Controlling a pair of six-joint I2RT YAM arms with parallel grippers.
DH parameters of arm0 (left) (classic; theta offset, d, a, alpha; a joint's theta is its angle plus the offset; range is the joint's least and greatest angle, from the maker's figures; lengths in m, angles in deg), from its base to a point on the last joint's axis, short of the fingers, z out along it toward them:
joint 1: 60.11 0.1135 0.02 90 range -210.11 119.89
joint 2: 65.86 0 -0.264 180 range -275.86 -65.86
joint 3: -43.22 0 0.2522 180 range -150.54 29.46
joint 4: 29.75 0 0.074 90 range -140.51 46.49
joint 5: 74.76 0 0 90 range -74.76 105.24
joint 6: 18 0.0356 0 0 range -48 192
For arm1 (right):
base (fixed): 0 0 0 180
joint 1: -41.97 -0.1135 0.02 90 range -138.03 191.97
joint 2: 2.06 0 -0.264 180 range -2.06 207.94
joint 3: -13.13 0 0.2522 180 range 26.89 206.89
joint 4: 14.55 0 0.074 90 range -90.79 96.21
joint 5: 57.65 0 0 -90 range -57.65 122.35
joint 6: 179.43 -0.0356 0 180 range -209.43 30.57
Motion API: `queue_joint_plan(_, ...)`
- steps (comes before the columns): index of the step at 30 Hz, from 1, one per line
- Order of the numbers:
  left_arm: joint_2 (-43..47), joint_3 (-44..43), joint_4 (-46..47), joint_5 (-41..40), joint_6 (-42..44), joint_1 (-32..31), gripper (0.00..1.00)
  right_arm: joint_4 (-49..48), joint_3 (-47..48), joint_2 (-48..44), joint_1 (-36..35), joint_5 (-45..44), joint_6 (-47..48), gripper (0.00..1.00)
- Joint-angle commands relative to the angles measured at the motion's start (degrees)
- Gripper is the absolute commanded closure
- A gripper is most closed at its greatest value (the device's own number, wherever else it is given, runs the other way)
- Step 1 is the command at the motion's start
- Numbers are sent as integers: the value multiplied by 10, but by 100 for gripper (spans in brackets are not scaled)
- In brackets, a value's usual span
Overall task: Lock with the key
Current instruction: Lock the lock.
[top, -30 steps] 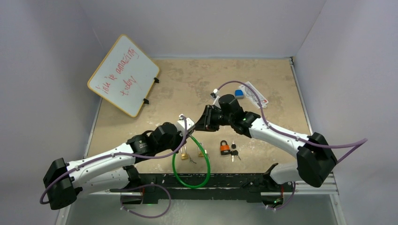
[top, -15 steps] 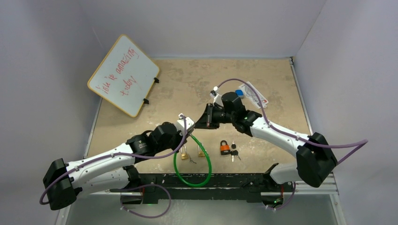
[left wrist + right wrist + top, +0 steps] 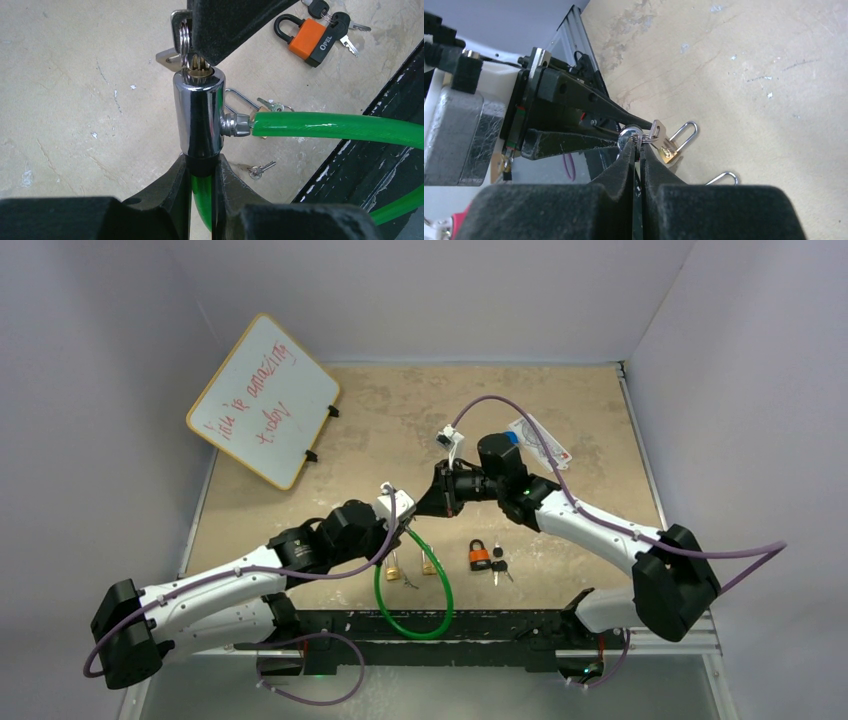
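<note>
A whiteboard (image 3: pixel 263 400) with red writing stands tilted at the far left of the table (image 3: pixel 380 420). An orange padlock (image 3: pixel 480 557) lies near the front edge, with black-headed keys (image 3: pixel 498 566) just beside it on the right. To its left lie one brass padlock (image 3: pixel 430 564), another brass lock (image 3: pixel 394 567), and a small key (image 3: pixel 410 582) between them. A white card (image 3: pixel 548 445) lies far right.

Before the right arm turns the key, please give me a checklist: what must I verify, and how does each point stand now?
1. Grip of left end effector on chrome lock cylinder: ok, shut on its lower end.
2. Grip of right end effector on key: ok, shut.
3. The key fully seated in the keyway: cannot tell; only its entry shows.
4. The green cable joined to the cylinder's side: ok.
5. The spare key hangs free on the ring: ok.
6. The orange padlock lies apart from the cylinder: ok.
</note>
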Motion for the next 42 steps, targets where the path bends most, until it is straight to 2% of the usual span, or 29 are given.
queue_joint_plan(1,7,-26,39,56,3,-3,100,-86,-6,-17,-3,71,71,94)
queue_joint_plan(8,3,-28,35,77,5,-2,100,-84,-1,-7,-1,58,55,83)
queue_joint_plan(12,6,-28,33,71,5,-2,100,-76,-2,-6,-1,54,40,83)
queue_joint_plan(18,12,-31,26,63,7,-2,100,-65,-1,-4,3,21,18,73)
queue_joint_plan(21,20,-30,19,56,5,-2,100,-71,1,0,3,12,3,72)
queue_joint_plan(26,32,-26,15,47,-2,-2,100,-70,10,9,3,59,0,81)
queue_joint_plan(31,33,-27,14,35,-4,-2,100,-71,-6,3,3,88,4,76)
queue_joint_plan(38,29,-27,16,40,-4,-3,100,-82,-8,4,3,116,11,99)
queue_joint_plan(42,28,-28,21,61,0,-2,100,-76,-1,-3,3,123,57,100)
